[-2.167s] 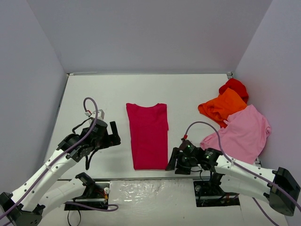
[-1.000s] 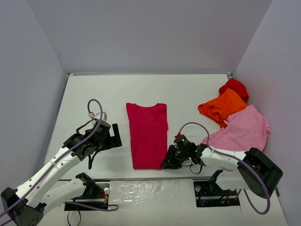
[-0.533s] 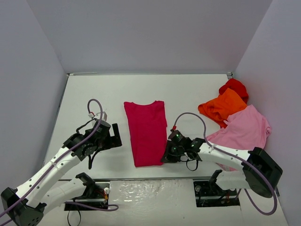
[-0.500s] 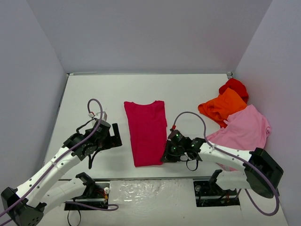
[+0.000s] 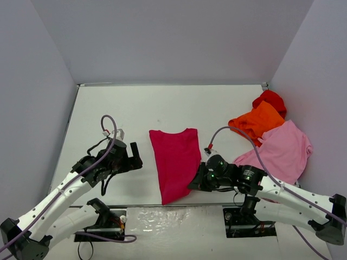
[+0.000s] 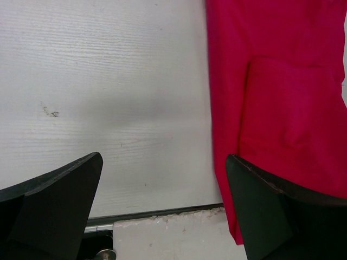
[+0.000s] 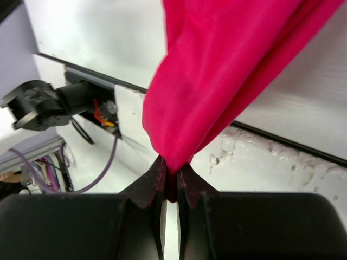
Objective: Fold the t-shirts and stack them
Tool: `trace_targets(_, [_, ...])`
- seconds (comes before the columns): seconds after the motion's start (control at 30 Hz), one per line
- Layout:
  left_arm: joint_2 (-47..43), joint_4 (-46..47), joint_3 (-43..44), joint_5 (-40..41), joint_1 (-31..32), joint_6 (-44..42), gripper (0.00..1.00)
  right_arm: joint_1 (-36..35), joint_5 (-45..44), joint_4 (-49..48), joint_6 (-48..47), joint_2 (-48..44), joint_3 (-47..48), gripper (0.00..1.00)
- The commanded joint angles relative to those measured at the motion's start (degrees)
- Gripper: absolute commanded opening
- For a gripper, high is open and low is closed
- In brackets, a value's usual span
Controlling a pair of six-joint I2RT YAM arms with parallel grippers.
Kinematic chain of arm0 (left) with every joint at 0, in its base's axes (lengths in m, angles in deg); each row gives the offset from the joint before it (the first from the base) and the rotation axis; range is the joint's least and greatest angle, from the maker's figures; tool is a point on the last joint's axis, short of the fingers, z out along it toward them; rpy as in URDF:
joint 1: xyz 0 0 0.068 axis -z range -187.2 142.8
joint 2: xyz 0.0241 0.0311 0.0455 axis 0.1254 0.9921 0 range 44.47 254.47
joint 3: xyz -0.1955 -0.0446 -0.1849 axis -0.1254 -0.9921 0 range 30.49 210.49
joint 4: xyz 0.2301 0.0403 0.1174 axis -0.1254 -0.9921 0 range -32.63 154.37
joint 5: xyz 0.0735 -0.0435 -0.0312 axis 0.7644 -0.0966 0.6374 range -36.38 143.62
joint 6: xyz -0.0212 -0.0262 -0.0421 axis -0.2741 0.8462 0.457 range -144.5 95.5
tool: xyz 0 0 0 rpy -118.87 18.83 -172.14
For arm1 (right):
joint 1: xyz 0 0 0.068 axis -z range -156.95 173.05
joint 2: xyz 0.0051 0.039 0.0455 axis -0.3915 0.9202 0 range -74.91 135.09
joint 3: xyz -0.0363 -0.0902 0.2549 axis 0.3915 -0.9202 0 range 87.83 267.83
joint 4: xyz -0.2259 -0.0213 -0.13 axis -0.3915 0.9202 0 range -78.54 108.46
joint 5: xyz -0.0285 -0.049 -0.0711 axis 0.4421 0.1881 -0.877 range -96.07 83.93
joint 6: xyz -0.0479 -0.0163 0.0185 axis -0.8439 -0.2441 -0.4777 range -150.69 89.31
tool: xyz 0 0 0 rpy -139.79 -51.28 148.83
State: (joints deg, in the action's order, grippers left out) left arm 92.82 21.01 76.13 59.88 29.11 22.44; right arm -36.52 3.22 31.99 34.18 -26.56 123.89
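- From above: my right gripper is clenched on the near right corner of the raspberry-red t-shirt. The shirt lies as a long folded strip mid-table, with its near end pulled askew and tapering toward the front edge. My left gripper hovers just left of the strip, apart from it. The orange t-shirt, pale pink t-shirt and bright red t-shirt lie heaped at the far right, unfolded.
- Left wrist: my jaws stand wide apart with nothing in them (only bare table between). The shirt's left edge runs past my right-hand finger.
- Right wrist: both fingertips pinch a bunched tip of cloth, and the shirt fans out from it over the table's front edge.
- What could go wrong, as I judge it: lifting by one corner may let the folded layers slide apart or twist. So thin a pinch could slip free. With my left side idle, the hem would likely land crooked.
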Motion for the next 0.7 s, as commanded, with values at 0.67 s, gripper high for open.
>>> trace_targets(0.67, [42.1, 28.8, 20.3, -17.3, 3.1, -8.8, 0.97, -2.7, -6.6, 4.0, 1.4, 3.9, 5.1, 0.00])
